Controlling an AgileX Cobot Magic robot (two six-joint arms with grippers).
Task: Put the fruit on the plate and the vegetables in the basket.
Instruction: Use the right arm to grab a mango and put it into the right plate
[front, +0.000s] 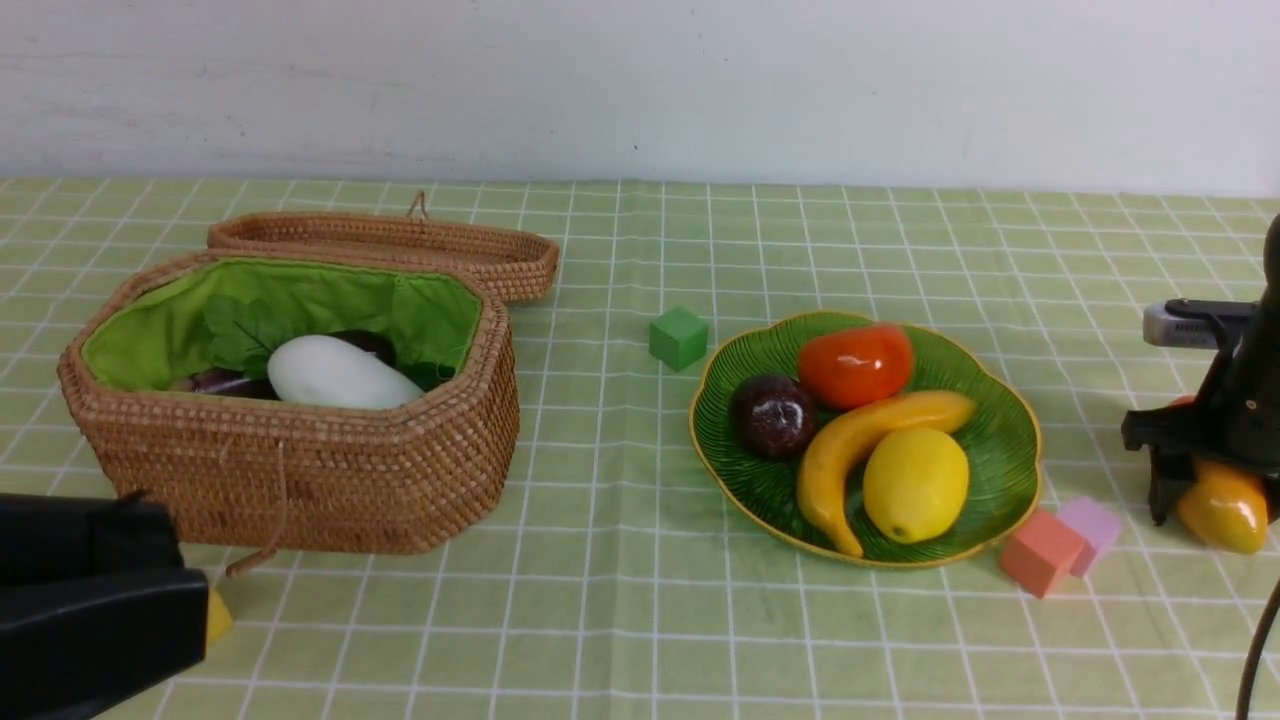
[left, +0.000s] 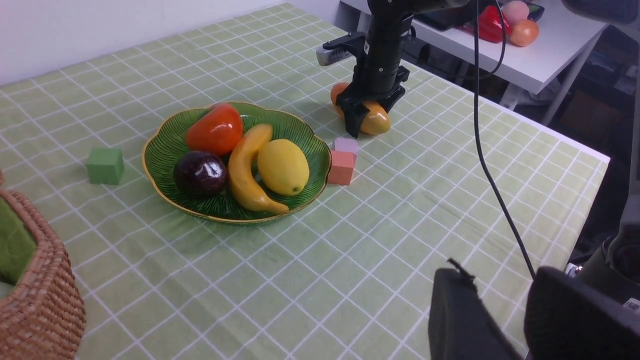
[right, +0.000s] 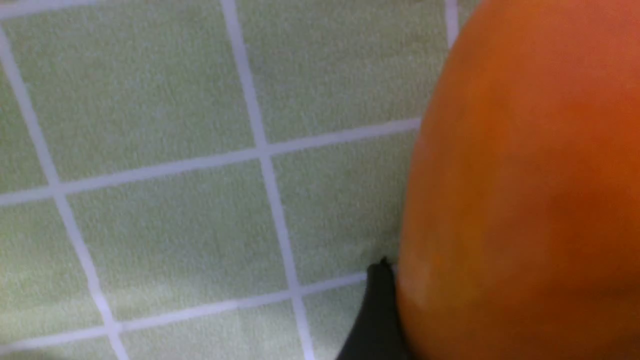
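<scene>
The green plate (front: 1003, 440) holds a persimmon (front: 855, 365), a mangosteen (front: 773, 415), a banana (front: 860, 440) and a lemon (front: 915, 483). To its right a mango (front: 1225, 510) lies on the cloth. My right gripper (front: 1212, 500) reaches down over the mango with a finger on either side. One finger (right: 375, 310) lies against the mango's skin (right: 525, 175). The wicker basket (front: 300, 470) at the left holds a white radish (front: 335, 375) and a dark eggplant (front: 215, 382). My left gripper (left: 500, 282) hovers high at the near left, jaws apart and empty.
The basket's lid (front: 390, 245) lies open behind it. A green block (front: 678, 337) sits left of the plate. An orange-pink block (front: 1040, 552) and a lilac block (front: 1092, 525) sit between plate and mango. The table's edge (left: 565, 145) runs close behind the right arm.
</scene>
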